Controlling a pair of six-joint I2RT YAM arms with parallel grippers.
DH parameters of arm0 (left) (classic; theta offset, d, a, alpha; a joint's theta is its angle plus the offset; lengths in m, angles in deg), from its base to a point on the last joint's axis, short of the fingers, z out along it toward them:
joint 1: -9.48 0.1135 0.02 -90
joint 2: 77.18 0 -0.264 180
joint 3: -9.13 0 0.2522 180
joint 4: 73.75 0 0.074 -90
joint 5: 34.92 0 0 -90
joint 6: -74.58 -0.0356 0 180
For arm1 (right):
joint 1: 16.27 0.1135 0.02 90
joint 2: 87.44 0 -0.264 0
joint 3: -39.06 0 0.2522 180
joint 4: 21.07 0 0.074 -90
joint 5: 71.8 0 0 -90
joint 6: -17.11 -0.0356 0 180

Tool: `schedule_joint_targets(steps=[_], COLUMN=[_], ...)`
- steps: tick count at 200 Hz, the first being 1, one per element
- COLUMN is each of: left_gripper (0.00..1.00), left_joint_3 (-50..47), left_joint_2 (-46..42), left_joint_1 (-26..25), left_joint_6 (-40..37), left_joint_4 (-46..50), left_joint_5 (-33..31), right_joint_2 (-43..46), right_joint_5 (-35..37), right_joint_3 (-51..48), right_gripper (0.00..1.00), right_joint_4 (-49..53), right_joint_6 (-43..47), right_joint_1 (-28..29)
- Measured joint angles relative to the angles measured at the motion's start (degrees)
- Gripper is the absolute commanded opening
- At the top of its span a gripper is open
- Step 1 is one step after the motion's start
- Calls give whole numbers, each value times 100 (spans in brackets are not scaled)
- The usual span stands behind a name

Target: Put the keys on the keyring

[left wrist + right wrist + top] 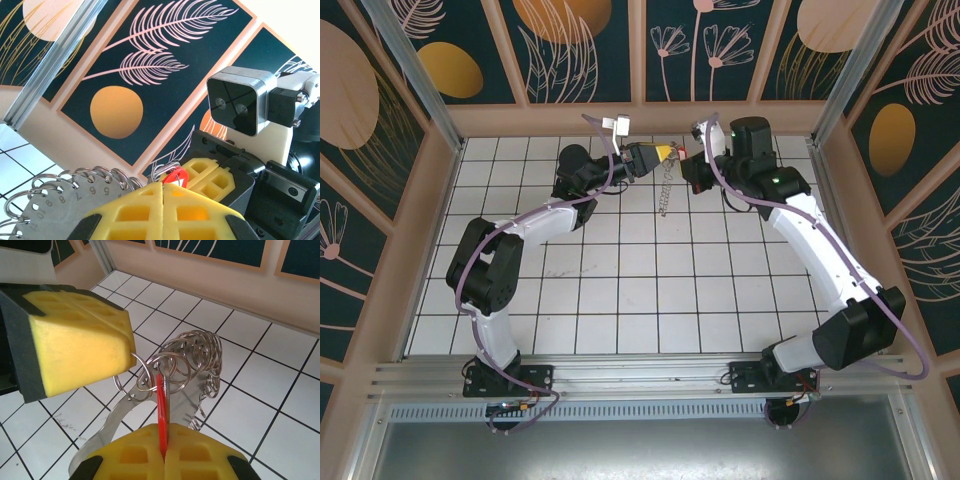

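Right fingers pinch the key, its long axis pointing straight out into the keyring just ahead. Left fingers grip that keyring's edge fully closed, raised above the tabletop.

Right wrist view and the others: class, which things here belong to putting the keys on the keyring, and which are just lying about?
Belongs to the job: red key, gripped in the right pincer; keyring, held by the left pincer.

Just there: tiled table; leaf-patterned wall panels; aluminium post.
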Motion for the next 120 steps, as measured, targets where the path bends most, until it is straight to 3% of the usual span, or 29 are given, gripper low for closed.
schedule_joint_targets(steps=[63,86,120], left_gripper=[0,30,60], left_joint_3=[0,0,-31], left_joint_2=[0,0,-11], left_joint_1=[-2,-4,2], left_joint_6=[0,-15,-85], left_joint_4=[-13,-11,101], left_joint_5=[-4,-24,-175], right_joint_2=[0,0,-2], right_joint_5=[42,66,111], right_joint_3=[118,151,225], right_gripper=[0,0,0], right_joint_4=[83,125,127], right_joint_6=[0,0,0], right_joint_1=[0,0,-44])
